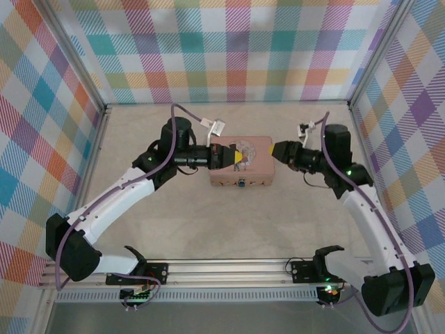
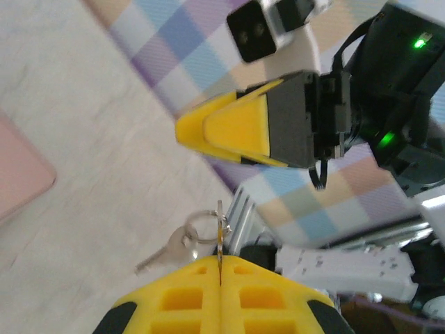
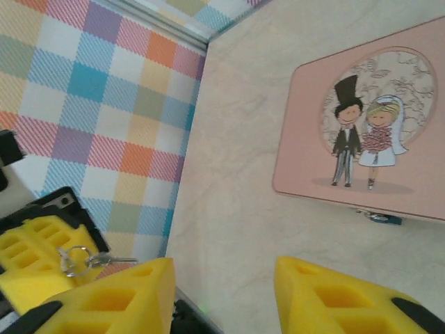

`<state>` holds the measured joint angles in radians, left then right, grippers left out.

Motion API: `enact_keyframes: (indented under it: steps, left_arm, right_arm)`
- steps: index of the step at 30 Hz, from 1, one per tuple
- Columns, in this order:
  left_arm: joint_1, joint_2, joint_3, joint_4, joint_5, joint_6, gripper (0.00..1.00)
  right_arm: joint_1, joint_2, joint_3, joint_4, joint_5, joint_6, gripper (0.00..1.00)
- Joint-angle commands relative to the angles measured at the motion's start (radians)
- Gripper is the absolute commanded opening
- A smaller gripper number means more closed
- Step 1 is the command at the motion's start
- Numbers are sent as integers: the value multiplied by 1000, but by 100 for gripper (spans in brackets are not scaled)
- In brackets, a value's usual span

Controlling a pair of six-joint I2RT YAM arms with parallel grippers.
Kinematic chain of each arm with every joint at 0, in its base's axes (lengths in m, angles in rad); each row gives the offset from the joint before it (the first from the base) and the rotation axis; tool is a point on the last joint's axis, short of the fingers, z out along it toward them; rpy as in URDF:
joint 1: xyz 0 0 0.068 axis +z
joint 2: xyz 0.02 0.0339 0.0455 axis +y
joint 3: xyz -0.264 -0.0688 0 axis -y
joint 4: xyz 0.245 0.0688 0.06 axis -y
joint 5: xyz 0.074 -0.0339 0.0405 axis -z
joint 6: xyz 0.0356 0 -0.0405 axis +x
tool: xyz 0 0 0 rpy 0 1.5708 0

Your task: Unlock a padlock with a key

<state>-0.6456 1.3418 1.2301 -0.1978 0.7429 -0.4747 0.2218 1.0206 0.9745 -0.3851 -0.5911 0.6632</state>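
Checked walls [image 1: 229,49] in pastel colours close in a pale, stone-patterned counter [image 1: 139,132], where two arms meet over a pink tin [image 1: 259,165] near the counter's middle. The left fingers [image 1: 240,157] reach in from the counter's left side and hang over the tin's lid. They are pinched shut on the key [image 2: 220,235], seen edge-on from the left wrist as a thin blade, with a ring [image 2: 201,226] and a second key [image 2: 161,256] dangling beside it. The right fingers [image 1: 278,150] sit just off the tin's right end, spread wide and holding nothing, and point back at the left pair. The padlock [image 1: 241,183], small and bluish, hangs at the middle of the tin's near wall, facing the counter's near edge. From the key it lies toward that near edge and lower down, closer to the left arm than to the right. The key's long axis appears to run left to right along the fingers, so it would need turning toward the lock. Which way the keyhole faces cannot be told.
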Motion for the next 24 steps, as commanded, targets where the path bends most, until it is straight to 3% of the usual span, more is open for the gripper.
enact_keyframes:
  steps: [1, 3, 7, 10, 12, 18, 24]
  left_arm:
    - [2, 44, 69, -419, 38, 182, 0]
    - [1, 62, 98, -504, 58, 235, 0]
    - [1, 102, 146, -626, 87, 320, 0]
    - [1, 138, 193, -704, 123, 392, 0]
    - [1, 160, 222, -743, 142, 431, 0]
    - [0, 206, 278, -783, 252, 493, 0]
    - [-2, 173, 282, -770, 306, 524, 0]
  right_arm:
    - [1, -82, -154, 258, 41, -10, 45]
    - [0, -107, -224, 346, 15, 4, 49]
    - [1, -34, -220, 338, -192, -33, 49]
    - [12, -1, -306, 569, -319, 50, 48]
    - [46, 5, -333, 654, -342, 57, 48]
    - [200, 49, -278, 631, -354, -43, 51]
    - [227, 47, -294, 752, -389, 17, 52]
